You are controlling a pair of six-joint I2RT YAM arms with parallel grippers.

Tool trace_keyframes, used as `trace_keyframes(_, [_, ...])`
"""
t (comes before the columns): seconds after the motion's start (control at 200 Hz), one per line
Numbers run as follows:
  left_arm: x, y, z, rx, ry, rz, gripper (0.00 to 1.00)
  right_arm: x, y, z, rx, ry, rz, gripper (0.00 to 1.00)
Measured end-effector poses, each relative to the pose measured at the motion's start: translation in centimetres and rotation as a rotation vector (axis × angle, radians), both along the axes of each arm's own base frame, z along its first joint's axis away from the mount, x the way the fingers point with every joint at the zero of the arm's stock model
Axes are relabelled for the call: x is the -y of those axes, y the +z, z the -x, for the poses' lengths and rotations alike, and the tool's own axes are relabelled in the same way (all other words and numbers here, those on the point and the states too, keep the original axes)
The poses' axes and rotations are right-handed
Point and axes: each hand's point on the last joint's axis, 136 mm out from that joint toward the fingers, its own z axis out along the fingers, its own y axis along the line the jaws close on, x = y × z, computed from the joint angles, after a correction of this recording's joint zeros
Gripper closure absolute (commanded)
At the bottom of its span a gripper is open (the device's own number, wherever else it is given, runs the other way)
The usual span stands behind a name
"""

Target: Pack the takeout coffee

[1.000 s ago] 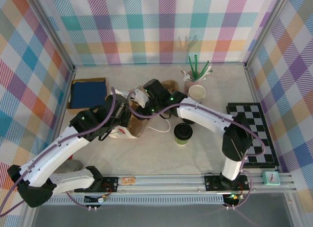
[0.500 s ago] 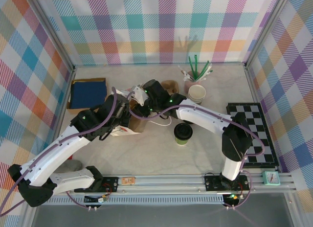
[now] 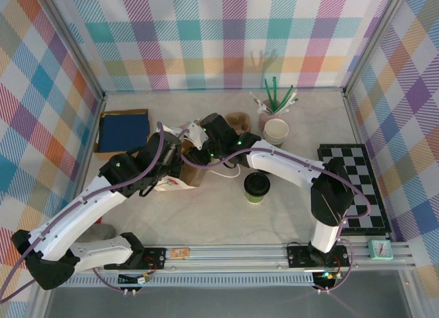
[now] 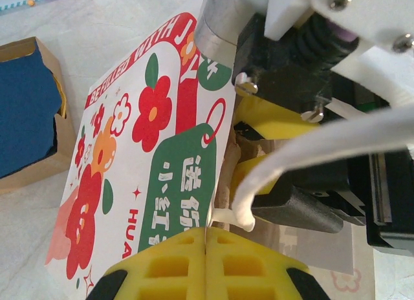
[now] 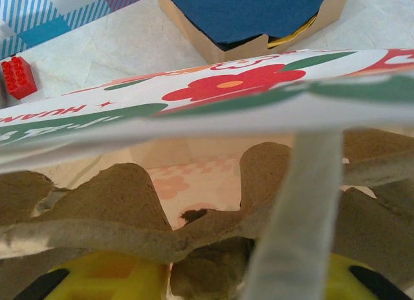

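The takeout coffee (image 3: 256, 187), a short green cup with a black lid, stands alone on the table, right of both grippers. The white flowered paper bag (image 3: 171, 184) (image 4: 149, 151) stands upright. My left gripper (image 3: 173, 160) (image 4: 207, 238) is shut on the bag's upper edge and holds the mouth up. My right gripper (image 3: 199, 148) (image 5: 220, 274) reaches into the mouth. Its yellow fingers (image 5: 97, 280) stand apart around a brown pulp cup carrier (image 5: 129, 209). I cannot tell whether they press on it. A white bag handle (image 5: 304, 209) crosses in front.
A cardboard box with a blue cloth (image 3: 123, 129) sits at the back left. A stack of lidless cups (image 3: 276, 131) and a holder of straws (image 3: 274, 102) stand behind the coffee. A checkerboard (image 3: 353, 188) lies at the right. A red brick (image 5: 18, 77) lies beyond the bag.
My right gripper has hardly moved, but its fingers have opened a little. The left gripper keeps its hold on the bag's edge. The coffee has not moved.
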Motion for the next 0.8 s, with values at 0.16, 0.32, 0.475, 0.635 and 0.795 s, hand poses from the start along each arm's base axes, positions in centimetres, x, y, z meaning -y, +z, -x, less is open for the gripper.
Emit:
trace_keyframes(0.16, [-0.01, -0.01, 0.01, -0.001, 0.000, -0.001, 1.00, -0.03, 0.00, 0.07, -0.002, 0.004, -0.001, 0.55])
trace_keyframes(0.32, [0.00, -0.01, 0.01, -0.001, 0.000, 0.000, 1.00, -0.06, 0.01, 0.16, -0.006, 0.009, -0.003, 0.52])
trace_keyframes(0.475, [-0.01, -0.01, 0.01, -0.001, 0.000, -0.001, 1.00, -0.15, 0.02, 0.35, -0.011, 0.018, -0.007, 0.51])
trace_keyframes(0.635, [-0.01, -0.02, 0.00, -0.001, 0.000, -0.001, 1.00, -0.15, 0.02, 0.44, -0.015, 0.021, -0.007, 0.48])
trace_keyframes(0.795, [0.03, -0.22, -0.12, -0.004, 0.003, -0.008, 1.00, 0.69, -0.13, 0.72, -0.042, -0.005, 0.020, 0.42])
